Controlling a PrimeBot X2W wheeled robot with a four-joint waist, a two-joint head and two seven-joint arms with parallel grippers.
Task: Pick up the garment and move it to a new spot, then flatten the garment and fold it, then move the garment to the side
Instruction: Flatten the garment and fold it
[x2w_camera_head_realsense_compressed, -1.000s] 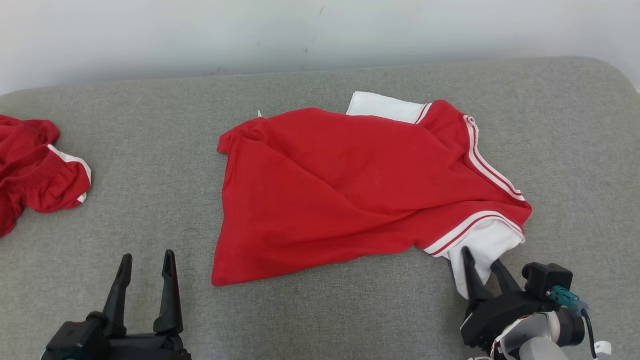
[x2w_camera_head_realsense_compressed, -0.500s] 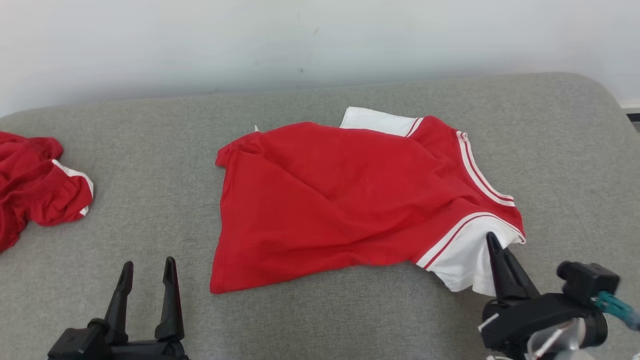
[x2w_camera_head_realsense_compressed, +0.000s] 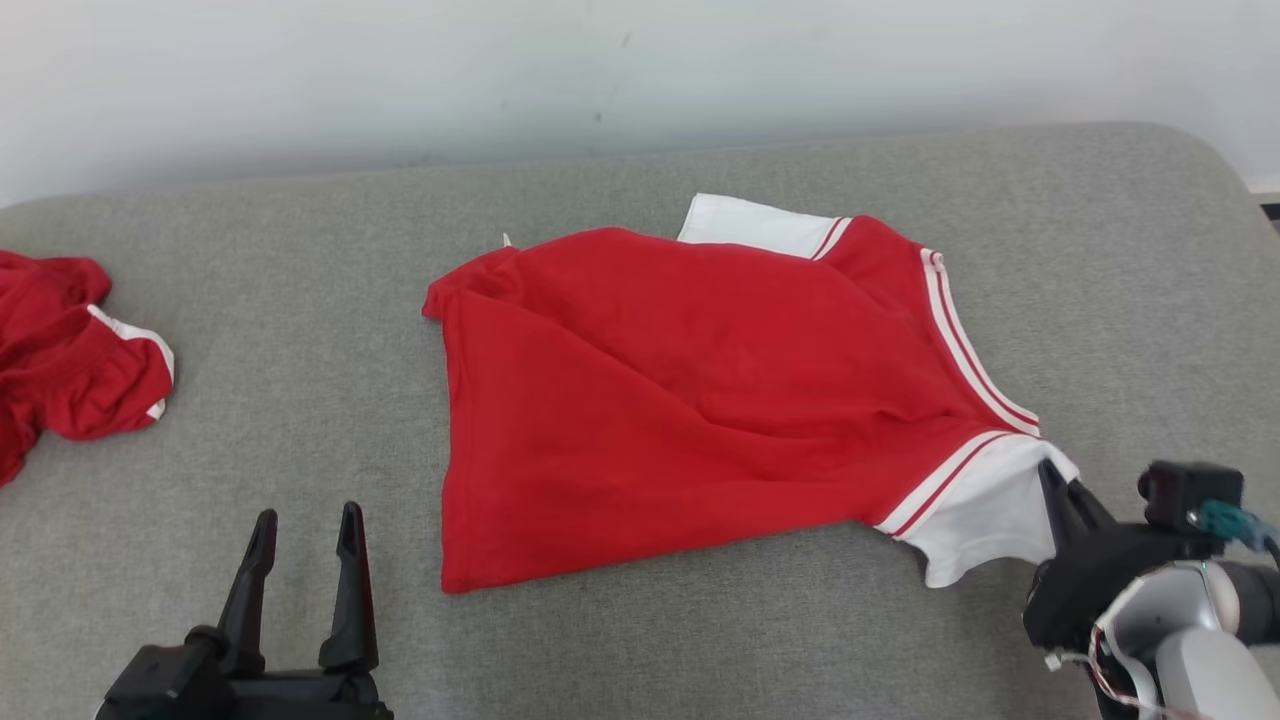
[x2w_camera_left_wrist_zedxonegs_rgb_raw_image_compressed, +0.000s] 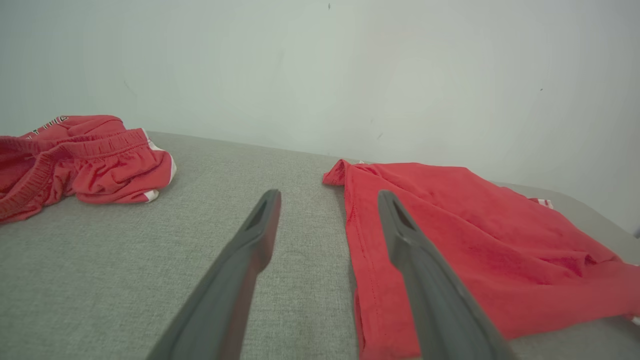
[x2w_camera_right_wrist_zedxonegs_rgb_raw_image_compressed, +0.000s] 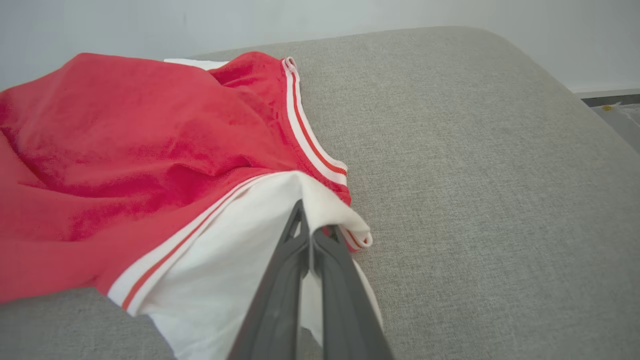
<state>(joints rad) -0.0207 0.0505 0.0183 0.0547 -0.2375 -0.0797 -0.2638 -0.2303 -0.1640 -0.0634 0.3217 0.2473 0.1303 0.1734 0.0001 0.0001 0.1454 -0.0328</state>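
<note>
The garment (x2w_camera_head_realsense_compressed: 700, 390) is a red shirt with white sleeves and red-and-white striped trim, spread on the grey cushion. My right gripper (x2w_camera_head_realsense_compressed: 1050, 475) is at its near right corner, shut on the white sleeve (x2w_camera_head_realsense_compressed: 985, 510). In the right wrist view the two fingers (x2w_camera_right_wrist_zedxonegs_rgb_raw_image_compressed: 300, 250) are pressed together with white cloth of the garment (x2w_camera_right_wrist_zedxonegs_rgb_raw_image_compressed: 150, 150) pinched between them and lifted slightly. My left gripper (x2w_camera_head_realsense_compressed: 305, 525) stands open at the lower left, off the cloth. In the left wrist view the garment's red hem (x2w_camera_left_wrist_zedxonegs_rgb_raw_image_compressed: 370, 280) lies in the right part of the gap between its fingers (x2w_camera_left_wrist_zedxonegs_rgb_raw_image_compressed: 260, 235).
A second red garment (x2w_camera_head_realsense_compressed: 60, 365) lies crumpled at the cushion's far left, also seen as a red heap (x2w_camera_left_wrist_zedxonegs_rgb_raw_image_compressed: 75, 160) in the left wrist view. The grey cushion (x2w_camera_head_realsense_compressed: 300, 330) ends at a pale wall behind and rounds off at the right (x2w_camera_right_wrist_zedxonegs_rgb_raw_image_compressed: 550, 75).
My right gripper closed on the white sleeve and has pulled it out to the right, stretching that corner of the garment. The head camera shifted a little. The left gripper stayed open.
</note>
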